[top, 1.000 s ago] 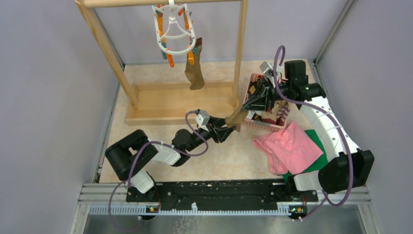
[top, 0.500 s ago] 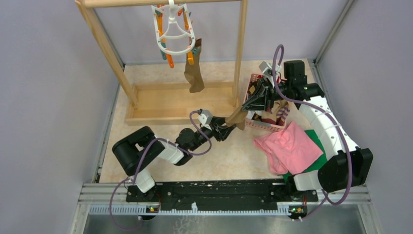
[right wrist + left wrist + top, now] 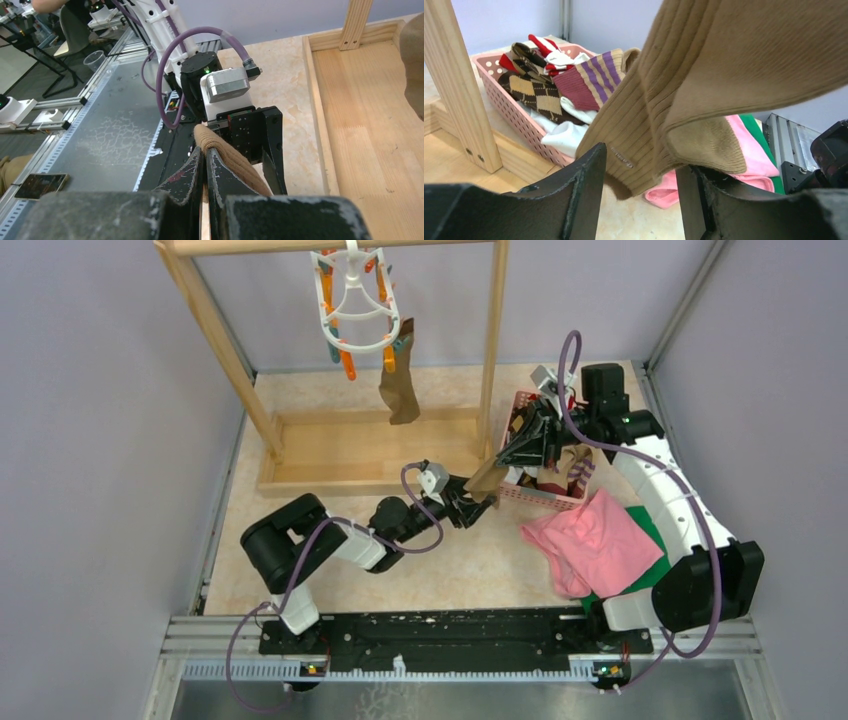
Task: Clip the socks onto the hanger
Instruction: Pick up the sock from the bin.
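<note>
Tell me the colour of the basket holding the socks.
Pink; the basket shows best in the left wrist view.

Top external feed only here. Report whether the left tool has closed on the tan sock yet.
Observer: Not yet. In the left wrist view the left tool stands open, with the tan sock hanging down between its fingers.
Operator: Tell me what's holding the sock up, then.
Observer: The right wrist view shows the right tool shut, pinching a fold of that sock.
Operator: List what's in the basket.
Observer: The left wrist view shows the pink basket holding a brown argyle sock, a purple-striped sock and a white sock, among others.
</note>
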